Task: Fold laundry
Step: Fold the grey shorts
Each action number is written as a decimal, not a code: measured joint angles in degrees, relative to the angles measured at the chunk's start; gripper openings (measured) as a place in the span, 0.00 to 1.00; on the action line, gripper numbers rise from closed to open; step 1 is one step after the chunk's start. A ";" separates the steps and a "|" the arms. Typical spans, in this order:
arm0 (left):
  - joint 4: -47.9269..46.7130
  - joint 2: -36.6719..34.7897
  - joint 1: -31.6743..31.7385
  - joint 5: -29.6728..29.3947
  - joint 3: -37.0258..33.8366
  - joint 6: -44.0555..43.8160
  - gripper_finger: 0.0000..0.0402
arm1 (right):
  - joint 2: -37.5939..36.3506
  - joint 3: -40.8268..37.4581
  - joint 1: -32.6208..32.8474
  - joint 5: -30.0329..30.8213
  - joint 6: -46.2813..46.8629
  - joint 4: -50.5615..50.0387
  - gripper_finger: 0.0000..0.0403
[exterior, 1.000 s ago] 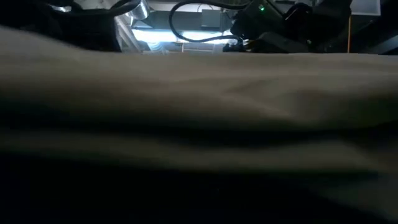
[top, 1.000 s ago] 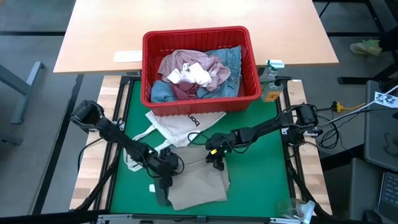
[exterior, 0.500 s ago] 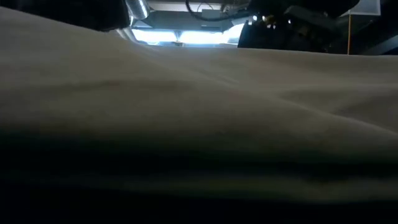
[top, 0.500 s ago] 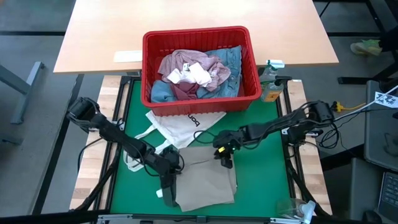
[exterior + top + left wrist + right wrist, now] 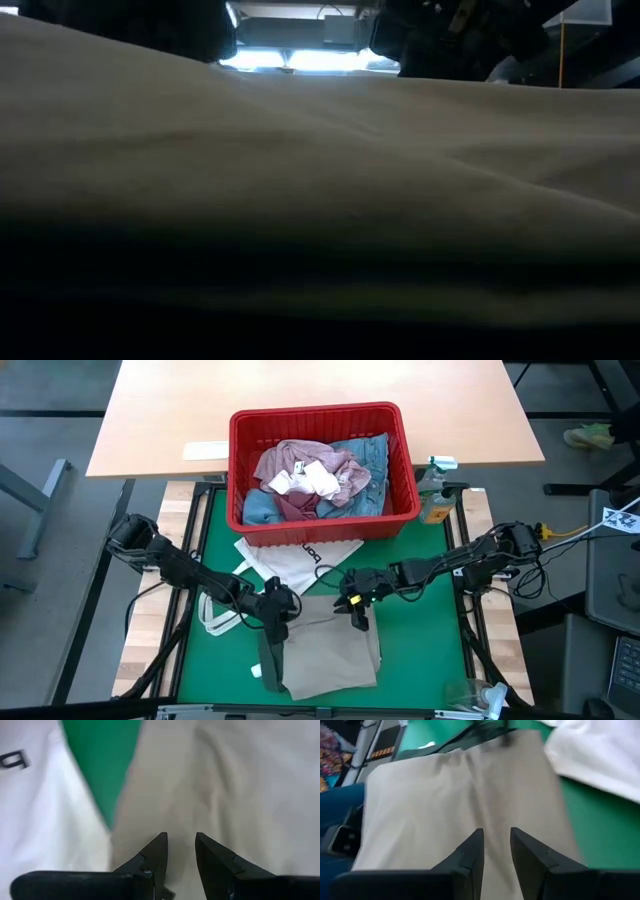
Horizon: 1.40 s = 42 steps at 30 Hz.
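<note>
One beige trousers [image 5: 325, 650] (two hands)

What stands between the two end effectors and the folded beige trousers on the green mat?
Nothing visible. The left end effector and the right end effector are both at the far edge of the folded beige trousers, fingers slightly apart. The white tote bag with black lettering lies beside them, not between.

Left claw [image 5: 180, 851] slightly parted over beige trousers [image 5: 225, 785]; green tabletop [image 5: 102, 760] wedge; white bag [image 5: 45, 810] beside.
</note>
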 joint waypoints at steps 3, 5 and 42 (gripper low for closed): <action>-3.67 0.00 0.91 -1.13 0.00 0.54 0.24 | 2.01 -0.02 1.62 0.13 0.01 -0.08 0.24; -5.54 0.00 1.53 -2.07 0.00 0.75 0.24 | 3.32 -0.02 2.54 1.07 0.02 0.01 0.24; 7.69 0.25 -7.76 10.35 2.93 3.76 0.24 | -1.56 0.13 3.32 6.91 -0.01 -4.14 0.24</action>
